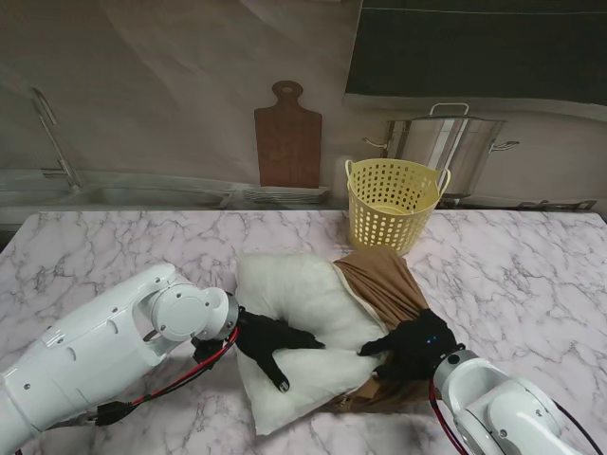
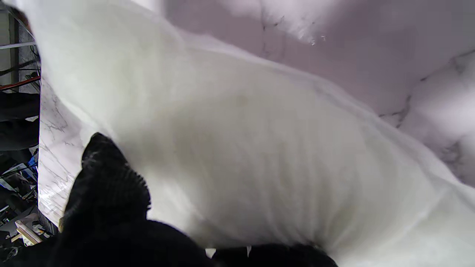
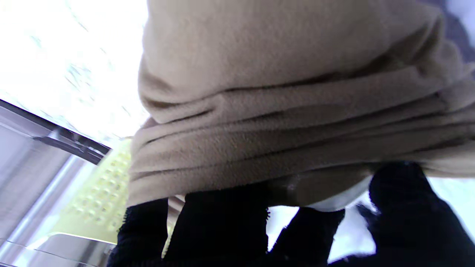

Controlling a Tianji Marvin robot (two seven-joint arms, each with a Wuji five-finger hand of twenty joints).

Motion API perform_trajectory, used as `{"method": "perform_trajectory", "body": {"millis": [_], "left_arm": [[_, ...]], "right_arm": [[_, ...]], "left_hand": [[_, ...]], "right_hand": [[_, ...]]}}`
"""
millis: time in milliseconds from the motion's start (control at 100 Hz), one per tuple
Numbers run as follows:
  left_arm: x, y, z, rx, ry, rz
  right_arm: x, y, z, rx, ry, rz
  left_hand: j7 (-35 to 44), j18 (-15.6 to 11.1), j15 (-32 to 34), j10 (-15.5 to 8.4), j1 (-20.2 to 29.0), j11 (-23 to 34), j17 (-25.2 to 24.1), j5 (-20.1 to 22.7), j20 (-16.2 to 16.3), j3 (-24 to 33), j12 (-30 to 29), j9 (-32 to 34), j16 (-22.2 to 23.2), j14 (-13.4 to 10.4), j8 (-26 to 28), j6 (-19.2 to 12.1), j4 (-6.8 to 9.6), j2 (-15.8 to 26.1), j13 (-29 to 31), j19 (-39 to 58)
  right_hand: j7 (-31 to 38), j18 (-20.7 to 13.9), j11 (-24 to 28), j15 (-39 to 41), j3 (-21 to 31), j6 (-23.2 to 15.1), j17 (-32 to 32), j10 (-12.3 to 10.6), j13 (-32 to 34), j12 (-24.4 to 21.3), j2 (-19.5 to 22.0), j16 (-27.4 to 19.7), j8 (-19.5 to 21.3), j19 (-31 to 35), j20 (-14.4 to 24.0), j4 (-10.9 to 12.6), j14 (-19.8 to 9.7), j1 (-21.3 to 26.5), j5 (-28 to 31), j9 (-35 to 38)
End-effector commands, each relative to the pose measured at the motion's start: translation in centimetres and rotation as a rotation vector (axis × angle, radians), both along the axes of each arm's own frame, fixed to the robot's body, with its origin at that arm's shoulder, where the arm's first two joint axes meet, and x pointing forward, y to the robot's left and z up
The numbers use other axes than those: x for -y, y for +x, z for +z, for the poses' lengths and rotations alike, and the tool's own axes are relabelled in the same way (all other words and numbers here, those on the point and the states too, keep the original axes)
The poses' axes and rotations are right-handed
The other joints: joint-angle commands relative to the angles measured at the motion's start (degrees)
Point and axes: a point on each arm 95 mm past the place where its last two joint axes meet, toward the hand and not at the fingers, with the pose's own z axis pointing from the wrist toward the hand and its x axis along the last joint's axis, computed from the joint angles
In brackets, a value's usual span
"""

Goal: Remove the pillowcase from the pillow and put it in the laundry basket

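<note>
Pillow (image 1: 302, 327): white, lying on the marble table (image 1: 531, 275) near its middle, mostly bare; its right part is under the pillowcase.
Pillowcase (image 1: 384, 289): brown cloth, bunched in folds over the pillow's right end, reaching toward the laundry basket on the far side.
Laundry basket (image 1: 394, 202): yellow, perforated, upright at the table's far edge, just beyond the pillowcase.
Left hand (image 1: 270, 341): black-gloved, palm down on the pillow's near left part; fingers spread and laid flat across the white fabric, one finger pointing toward me. Wrist view shows a finger (image 2: 107, 178) lying against the pillow (image 2: 237, 141).
Left arm: white, coming in low from the near left corner, forearm angled across the table.
Right hand (image 1: 415, 349): black-gloved, at the pillow's near right corner; fingers curled into the pillowcase's gathered edge. Wrist view shows the fingers (image 3: 219, 222) closed around the folds of the pillowcase (image 3: 297, 111).
Right arm: rising from the near right corner, wrist bent toward the pillow.
Behind table: wooden cutting board (image 1: 287, 137) and steel pot (image 1: 448, 142).
</note>
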Motion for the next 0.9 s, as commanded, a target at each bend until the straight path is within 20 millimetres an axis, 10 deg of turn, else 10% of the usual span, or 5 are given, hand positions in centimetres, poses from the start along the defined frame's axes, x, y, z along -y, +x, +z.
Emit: {"method": "perform_trajectory", "body": {"millis": [0,340,890], "left_arm": [[-4.2,-0.6,-3.9,-0.101,0.142,0.059],[-4.2,-0.7,-3.8,-0.094,0.094,0.078],[-4.8,-1.2,4.3,0.258,-0.217,0.163]], "right_arm": [[3.7,0.2,-1.4,-0.027,-0.103,-0.102],[4.8,-0.3,-1.6,-0.047,0.013,-0.198],[-4.6,0.4,-2.7,-0.275,0.383,0.066]], "left_hand": [[8.92,14.74,7.04,7.25,1.32,5.02,0.41,6.29,0.98,0.62,1.80,1.74,0.94,11.95,2.35,4.03,1.09,-2.68,5.67,43.34],[9.08,14.63,7.22,7.05,0.82,5.32,1.03,6.60,1.46,0.53,1.88,2.49,0.91,11.86,2.28,3.77,0.97,-1.56,6.05,42.44],[10.74,15.80,8.32,7.34,2.45,6.43,2.33,10.64,2.80,0.93,3.04,8.21,1.63,12.93,3.04,3.75,0.69,2.09,8.99,44.69]], "right_hand": [[52.67,13.31,-0.58,4.33,-0.26,22.96,3.11,3.33,5.19,-0.63,2.23,0.95,9.54,4.56,1.03,0.25,9.68,-1.82,14.18,2.52],[49.17,13.71,-8.52,-9.17,-0.60,24.25,2.10,5.89,4.89,-7.78,1.82,-4.02,8.27,3.59,-0.07,0.41,12.94,-1.21,11.00,1.37],[43.25,14.15,-15.05,-19.15,-0.32,28.45,1.99,10.05,4.04,-14.40,0.69,-5.32,4.57,1.72,-1.56,0.63,16.34,1.44,4.87,0.17]]}}
